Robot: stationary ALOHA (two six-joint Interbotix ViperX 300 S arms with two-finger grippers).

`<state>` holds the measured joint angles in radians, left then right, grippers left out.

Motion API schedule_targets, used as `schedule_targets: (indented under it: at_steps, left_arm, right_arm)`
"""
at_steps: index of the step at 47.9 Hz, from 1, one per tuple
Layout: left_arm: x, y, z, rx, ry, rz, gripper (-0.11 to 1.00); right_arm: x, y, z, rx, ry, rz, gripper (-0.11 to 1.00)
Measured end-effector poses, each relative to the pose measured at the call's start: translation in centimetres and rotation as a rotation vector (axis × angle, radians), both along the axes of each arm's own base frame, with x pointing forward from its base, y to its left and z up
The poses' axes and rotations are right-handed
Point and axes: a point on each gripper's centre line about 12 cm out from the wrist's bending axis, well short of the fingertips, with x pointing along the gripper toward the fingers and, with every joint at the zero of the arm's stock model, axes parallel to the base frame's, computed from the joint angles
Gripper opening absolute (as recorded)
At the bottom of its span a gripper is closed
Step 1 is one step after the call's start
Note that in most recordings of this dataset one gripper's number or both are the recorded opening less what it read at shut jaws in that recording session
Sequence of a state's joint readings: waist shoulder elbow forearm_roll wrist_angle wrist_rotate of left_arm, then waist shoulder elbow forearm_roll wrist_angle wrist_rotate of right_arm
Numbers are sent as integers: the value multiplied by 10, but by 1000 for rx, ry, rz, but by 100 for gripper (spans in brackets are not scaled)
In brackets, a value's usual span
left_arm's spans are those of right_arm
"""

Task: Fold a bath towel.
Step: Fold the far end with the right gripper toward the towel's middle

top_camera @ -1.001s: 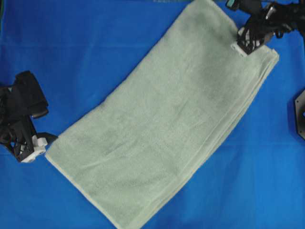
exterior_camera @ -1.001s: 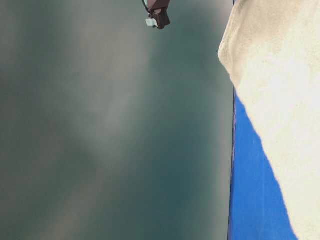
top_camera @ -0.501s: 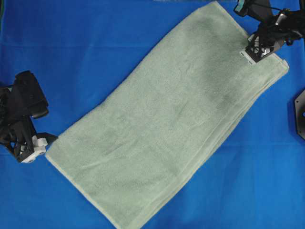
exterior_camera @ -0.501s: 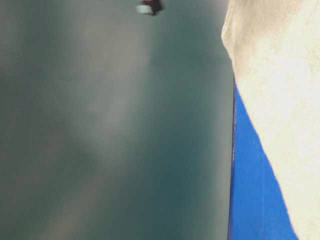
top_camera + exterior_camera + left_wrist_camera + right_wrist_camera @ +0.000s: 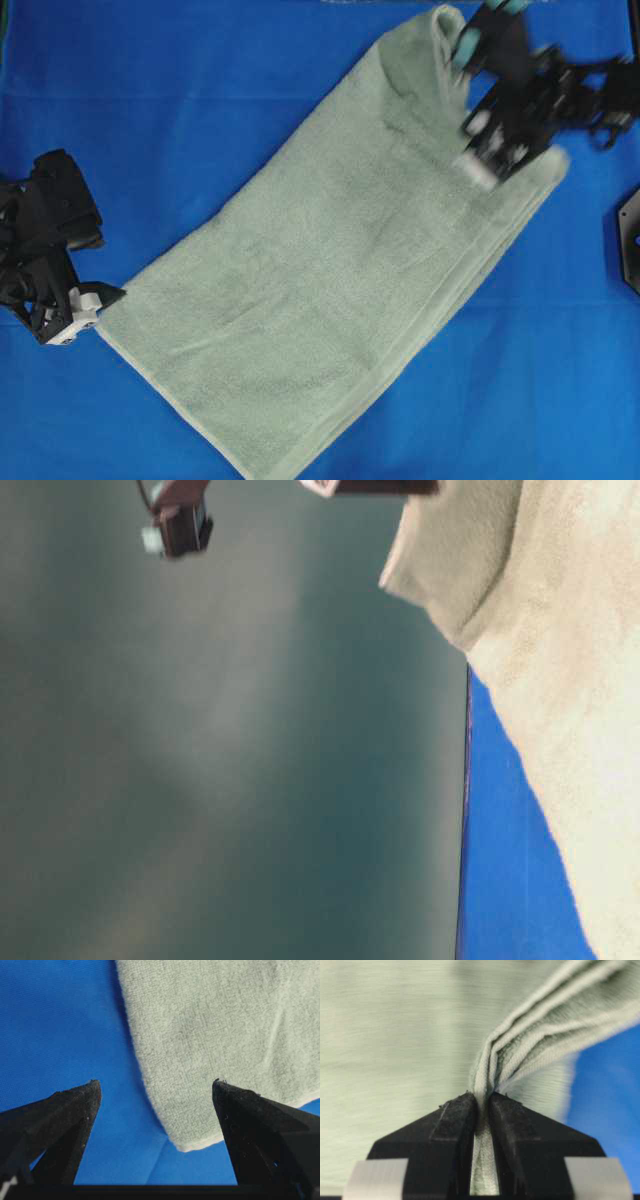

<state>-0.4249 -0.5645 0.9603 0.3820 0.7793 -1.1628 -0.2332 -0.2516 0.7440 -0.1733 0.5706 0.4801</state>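
The pale green bath towel lies doubled and slantwise on the blue cloth, from lower left to upper right. My right gripper hangs over its upper right end, blurred. In the right wrist view this gripper is shut on several bunched layers of the bath towel, and that end is lifted off the table. My left gripper hovers over the towel's lower left corner. It is open, and the towel corner lies flat below its fingers, touching neither.
A blue cloth covers the whole table. A black fixture sits at the right edge. In the table-level view, part of the right arm hangs high against a blurred dark green background.
My right gripper has moved left and toward the towel's middle, lifting and carrying the upper right end with it; that end now bunches and folds over. The left gripper has stayed put.
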Motion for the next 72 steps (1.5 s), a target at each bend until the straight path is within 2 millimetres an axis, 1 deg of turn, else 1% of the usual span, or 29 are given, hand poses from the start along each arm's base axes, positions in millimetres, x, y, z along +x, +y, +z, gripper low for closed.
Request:
schedule_targets:
  at_steps: [13,17,23,27,38,48,50,53,56,58,59,62,64,68,72]
  left_arm:
    - [1,0,1,-2,-5,-4,86]
    - [1,-1,0,-1,-3,-4,86]
    - [0,0,0,-1,-2,-3,86]
    - [1,0,0,1,-3,-5,86]
    - [0,0,0,0,-2,-4,86]
    - [0,0,0,0,-2,-4,86]
    - [1,0,0,0,-4,-5,86]
    - [1,0,0,0,-3,-6,86]
    - [1,0,0,3,-2,-9,86]
    - [1,-1,0,3,-3,-13,86]
    - [0,0,0,5,-1,-14,86]
    - [1,-1,0,8,-3,-20,86]
    - [1,-1,0,11,-2,-26,86]
    - [1,-1,0,21,-1,-43,86]
    - [2,-1,1,34,-6,-76,86]
  right_arm:
    - [79,78,-8,0,4,217,15]
    - [93,93,-16,2,20,248,15]
    - [108,105,-29,14,41,253,15]
    - [111,107,-33,25,44,236,15]
    - [114,110,-35,34,27,229,15]
    - [115,116,-44,43,42,236,15]
    - [115,116,-44,44,42,235,23]
    - [115,119,-44,45,42,240,42]
    - [115,123,-43,44,45,251,59]
    - [115,127,-43,42,47,263,66]
    - [114,130,-42,40,49,270,67]
    - [113,136,-38,40,46,285,63]
    - [112,139,-31,39,35,293,60]
    - [108,142,-9,31,-6,305,62]
    - [100,137,12,13,-39,304,62]
